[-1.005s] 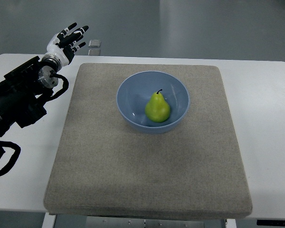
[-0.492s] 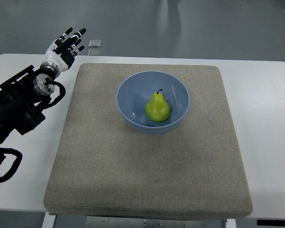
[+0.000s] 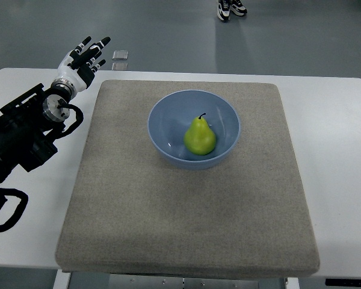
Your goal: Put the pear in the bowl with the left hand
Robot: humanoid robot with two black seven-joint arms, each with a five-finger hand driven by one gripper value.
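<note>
A green pear (image 3: 200, 136) with a dark stem stands upright inside the light blue bowl (image 3: 162, 114), right of the bowl's centre. The bowl rests on the upper middle of a grey felt mat (image 3: 186, 217). My left hand (image 3: 82, 59) is at the far upper left, over the table's back left corner and well away from the bowl. Its fingers are spread and straight and hold nothing. The black left arm runs down along the picture's left edge. No right arm shows.
The mat lies on a white table (image 3: 343, 150). Beyond the table's back edge a small grey square object (image 3: 120, 55) lies on the floor. A person's shoes (image 3: 230, 8) show at the top edge.
The left hand has drawn back slightly to the left over the last second and is still moving slowly. A person's shoes have come into view at the top.
</note>
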